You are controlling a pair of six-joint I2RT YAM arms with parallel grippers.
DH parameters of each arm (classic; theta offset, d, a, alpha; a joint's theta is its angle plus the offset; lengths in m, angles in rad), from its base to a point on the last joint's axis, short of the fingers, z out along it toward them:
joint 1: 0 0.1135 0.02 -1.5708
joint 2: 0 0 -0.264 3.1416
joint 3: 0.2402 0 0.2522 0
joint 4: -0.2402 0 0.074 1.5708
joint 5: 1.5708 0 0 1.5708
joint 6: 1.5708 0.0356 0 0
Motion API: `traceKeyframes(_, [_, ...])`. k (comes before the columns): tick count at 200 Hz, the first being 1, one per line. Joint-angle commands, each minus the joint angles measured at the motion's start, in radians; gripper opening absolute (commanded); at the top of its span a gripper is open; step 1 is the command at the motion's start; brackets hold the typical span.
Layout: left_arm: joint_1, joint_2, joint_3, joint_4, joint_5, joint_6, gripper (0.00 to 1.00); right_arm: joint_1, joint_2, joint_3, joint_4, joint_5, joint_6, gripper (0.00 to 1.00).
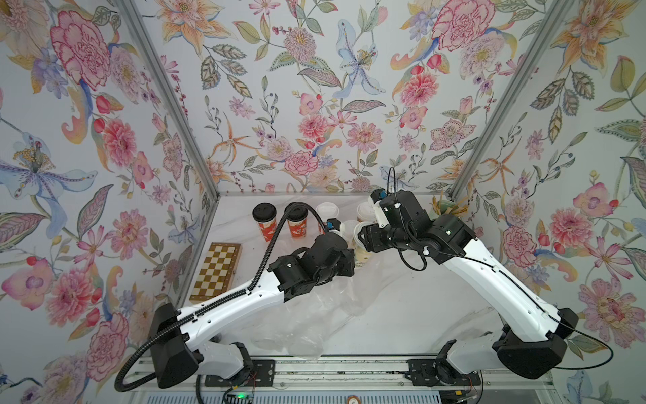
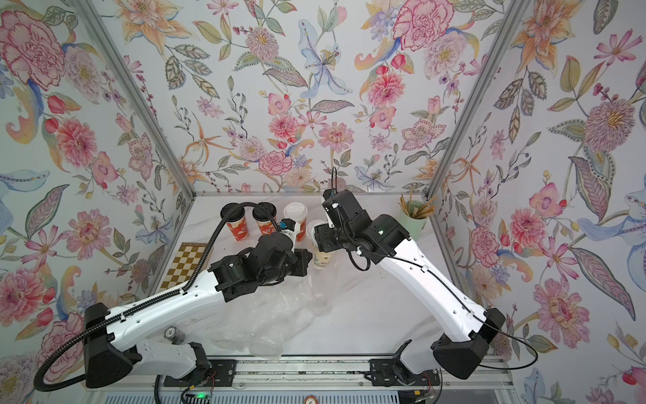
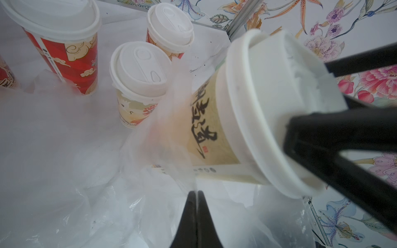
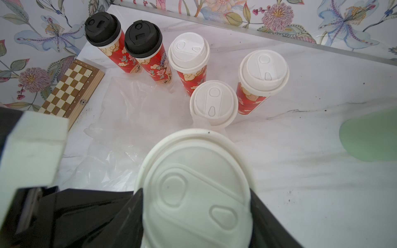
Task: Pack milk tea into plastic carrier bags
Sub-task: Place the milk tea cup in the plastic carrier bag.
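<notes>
At the middle of the table (image 1: 419, 314), just in front of the standing cups, the right gripper (image 4: 196, 206) clamps the cream cup (image 3: 223, 128) by its white lid, one jaw on each side of the dome. The left gripper (image 3: 196, 196) is pinched fully closed on a fold of the plastic bag (image 3: 169, 126) and holds the film raised beside the cup.

The step in hand looks like loading the first cup. Neither the two black-lidded cups (image 4: 102, 28) nor the three white-lidded cups (image 4: 189, 51) at the back sit in a bag. Film veils the held cup's lower body in the left wrist view, but whether its base is inside the bag's mouth cannot be told.

The next move probably calls for the left arm to keep the mouth open and taut. The right arm would then lower the cup straight down until it stands on the bag's floor, and let go.

The cup's long axis runs near vertical in both top views, with the lid upward and the narrow base toward the table. A slight lean cannot be ruled out.
</notes>
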Motion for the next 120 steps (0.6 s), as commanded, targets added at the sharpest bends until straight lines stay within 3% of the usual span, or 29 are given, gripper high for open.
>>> traceKeyframes(1, [0.013, -0.031, -0.017, -0.017, -0.029, -0.01, 0.01, -0.004, -0.034, -0.068, 0.103, -0.004, 0.031, 0.45])
traceKeyframes(120, [0.013, -0.062, -0.034, -0.028, -0.052, -0.021, 0.01, -0.006, -0.034, -0.404, 0.353, 0.037, 0.041, 0.45])
